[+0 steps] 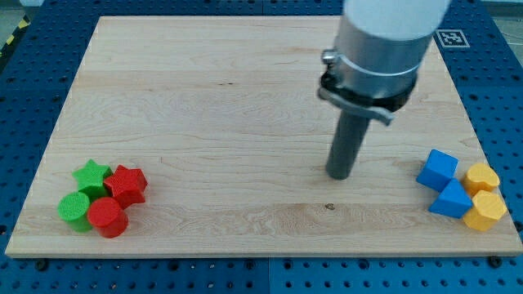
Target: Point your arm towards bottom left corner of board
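Note:
My tip (338,175) rests on the wooden board (204,106), right of the middle. At the view's bottom left lies a cluster: a green star (91,175), a red star-like block (127,184), a green cylinder (74,210) and a red cylinder (107,217). At the view's bottom right lies another cluster: a blue cube (438,169), a blue triangular block (452,200), a yellow heart-shaped block (482,176) and a yellow hexagonal block (485,211). My tip is about a hundred pixels left of the blue cube and far right of the red and green blocks.
The board sits on a blue perforated table (33,73). A black-and-white marker tag (450,37) lies past the board's top right corner.

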